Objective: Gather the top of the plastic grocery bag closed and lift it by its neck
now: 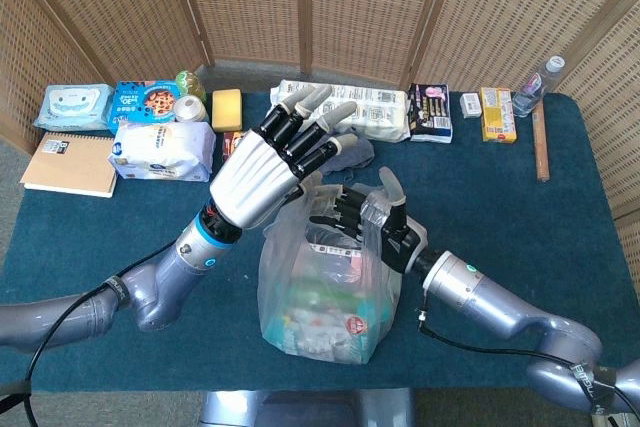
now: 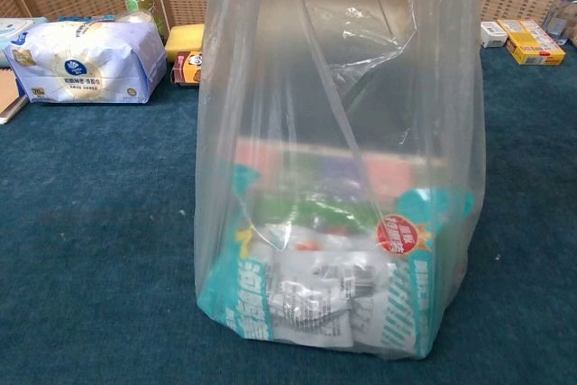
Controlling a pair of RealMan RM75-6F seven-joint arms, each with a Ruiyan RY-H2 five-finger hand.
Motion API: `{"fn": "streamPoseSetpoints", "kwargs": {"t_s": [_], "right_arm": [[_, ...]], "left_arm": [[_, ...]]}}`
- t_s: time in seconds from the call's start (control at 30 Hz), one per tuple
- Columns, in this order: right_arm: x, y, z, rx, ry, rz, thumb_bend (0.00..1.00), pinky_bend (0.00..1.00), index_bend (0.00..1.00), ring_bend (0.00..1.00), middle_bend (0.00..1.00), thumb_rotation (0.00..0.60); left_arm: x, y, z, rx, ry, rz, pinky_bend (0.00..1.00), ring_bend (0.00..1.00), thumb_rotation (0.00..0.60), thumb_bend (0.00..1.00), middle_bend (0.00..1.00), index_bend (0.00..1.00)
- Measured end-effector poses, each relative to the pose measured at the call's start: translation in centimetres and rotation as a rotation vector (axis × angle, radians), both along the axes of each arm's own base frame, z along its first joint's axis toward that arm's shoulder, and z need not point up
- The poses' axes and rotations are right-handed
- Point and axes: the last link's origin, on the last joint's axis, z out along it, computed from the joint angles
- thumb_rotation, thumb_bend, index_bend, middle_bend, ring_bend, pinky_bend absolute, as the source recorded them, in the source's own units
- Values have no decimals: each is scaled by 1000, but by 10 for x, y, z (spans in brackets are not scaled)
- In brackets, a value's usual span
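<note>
Opening the bag's mouth
Left robot hand [image 1: 268, 169] spread wide above; right robot hand [image 1: 368, 219] pinches plastic bag [image 1: 325, 287] rim: draw both apart, spreading film open.

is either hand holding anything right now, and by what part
The right hand grips the clear plastic grocery bag by its top edge. The left hand hovers above the bag's mouth with fingers spread, holding nothing.

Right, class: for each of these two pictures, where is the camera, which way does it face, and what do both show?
Head view: high up, looking down on the table; shows both arms, the left hand and right hand at the plastic bag top.
Chest view: low, near table height, facing forward; no hands or arms show.
Shared: the bag, tissue pack, yellow sponge.
</note>
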Motion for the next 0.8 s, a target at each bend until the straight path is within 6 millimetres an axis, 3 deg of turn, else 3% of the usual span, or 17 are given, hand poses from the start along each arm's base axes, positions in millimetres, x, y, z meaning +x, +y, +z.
{"fn": "streamPoseSetpoints", "kwargs": {"t_s": [0.43, 0.8], "right_arm": [[-9, -8, 1, -12, 12, -24, 125, 91, 234, 173, 231, 0], [-3, -2, 3, -6, -2, -2, 124, 91, 232, 167, 231, 0]], "left_arm": [[-4, -3, 5, -12, -20, 1, 162, 0, 600, 34, 163, 255], [-3, 0, 2, -6, -5, 4, 162, 0, 600, 34, 163, 254]]}}
